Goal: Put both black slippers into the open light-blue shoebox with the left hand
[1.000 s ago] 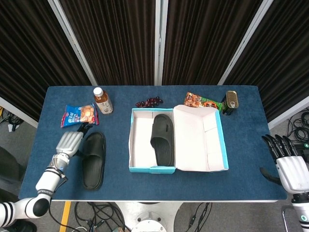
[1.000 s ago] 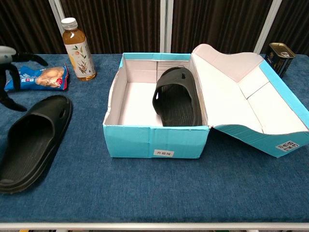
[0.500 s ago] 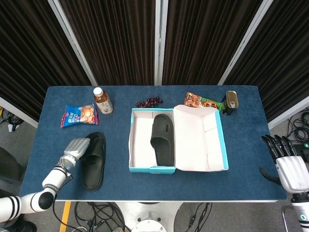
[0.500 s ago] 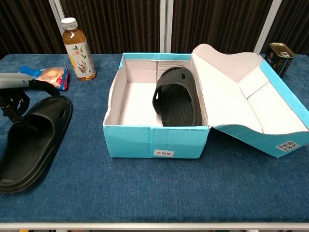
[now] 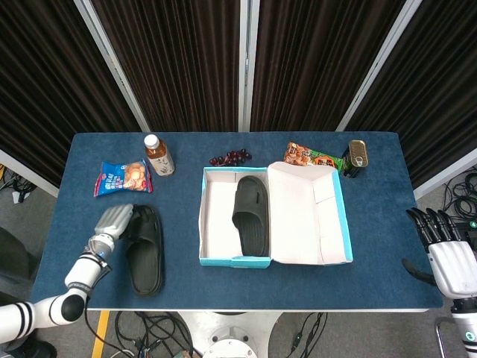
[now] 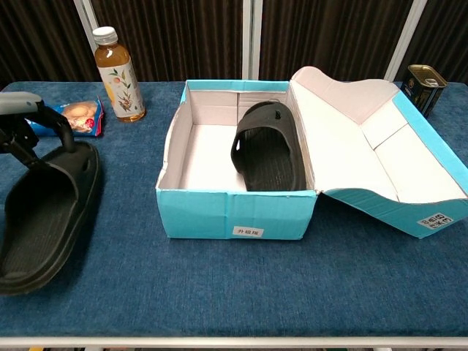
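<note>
One black slipper [image 5: 251, 212] [image 6: 267, 150] lies inside the open light-blue shoebox [image 5: 201, 224] [image 6: 234, 212], leaning against its right wall. The other black slipper [image 5: 146, 253] [image 6: 44, 219] lies on the blue table left of the box, toe pointing away from me. My left hand [image 5: 113, 224] [image 6: 29, 124] is at that slipper's toe end, with fingers [image 6: 67, 133] hooked over the strap and another reaching into the opening. My right hand [image 5: 447, 257] hangs off the table's right edge, fingers apart and holding nothing.
The box lid [image 5: 305, 216] [image 6: 380, 146] lies open to the right. A tea bottle [image 5: 158, 155] [image 6: 117, 73] and a blue snack bag [image 5: 121, 177] [image 6: 77, 117] sit behind the loose slipper. Grapes [image 5: 231, 157], an orange packet [image 5: 309, 156] and a can [image 5: 358, 156] [image 6: 424, 84] line the far edge.
My left hand came down from beside the snack bag onto the loose slipper's toe strap and closed on it. The slipper has turned slightly, its toe shifting left. The right hand has not moved.
</note>
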`<control>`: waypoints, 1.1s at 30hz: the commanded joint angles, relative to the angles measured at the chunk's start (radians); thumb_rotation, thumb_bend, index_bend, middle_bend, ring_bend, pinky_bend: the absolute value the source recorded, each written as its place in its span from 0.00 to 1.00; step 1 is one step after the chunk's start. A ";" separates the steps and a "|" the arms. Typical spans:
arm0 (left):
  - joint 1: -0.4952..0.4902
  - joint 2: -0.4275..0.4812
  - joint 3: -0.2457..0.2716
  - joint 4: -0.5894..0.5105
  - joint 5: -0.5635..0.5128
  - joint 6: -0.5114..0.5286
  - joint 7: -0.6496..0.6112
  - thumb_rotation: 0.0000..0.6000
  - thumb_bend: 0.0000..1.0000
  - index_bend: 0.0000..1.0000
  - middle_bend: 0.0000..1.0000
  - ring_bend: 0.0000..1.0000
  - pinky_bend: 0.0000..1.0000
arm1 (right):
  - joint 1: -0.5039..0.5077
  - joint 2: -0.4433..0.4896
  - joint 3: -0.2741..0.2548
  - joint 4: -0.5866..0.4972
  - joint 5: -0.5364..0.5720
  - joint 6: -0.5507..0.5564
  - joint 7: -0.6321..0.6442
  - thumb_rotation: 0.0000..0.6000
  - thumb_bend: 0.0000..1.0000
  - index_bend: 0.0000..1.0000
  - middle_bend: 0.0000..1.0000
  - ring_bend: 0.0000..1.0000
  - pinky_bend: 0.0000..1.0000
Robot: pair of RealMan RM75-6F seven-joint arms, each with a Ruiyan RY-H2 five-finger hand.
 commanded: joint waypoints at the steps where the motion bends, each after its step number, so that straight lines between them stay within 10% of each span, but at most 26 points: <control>1: 0.050 0.059 -0.060 -0.040 0.048 0.034 -0.134 1.00 0.22 0.48 0.47 0.85 0.86 | 0.000 0.000 0.000 0.002 -0.002 0.002 0.002 1.00 0.12 0.00 0.09 0.00 0.07; 12: 0.097 0.002 -0.255 -0.014 0.310 0.091 -0.661 1.00 0.21 0.48 0.47 0.83 0.85 | -0.004 0.003 -0.003 -0.002 -0.006 0.010 -0.003 1.00 0.12 0.00 0.09 0.00 0.07; 33: -0.166 -0.418 -0.266 0.315 0.423 0.117 -0.596 1.00 0.19 0.47 0.47 0.75 0.69 | -0.011 0.016 -0.003 -0.032 0.012 0.005 -0.030 1.00 0.12 0.00 0.09 0.00 0.07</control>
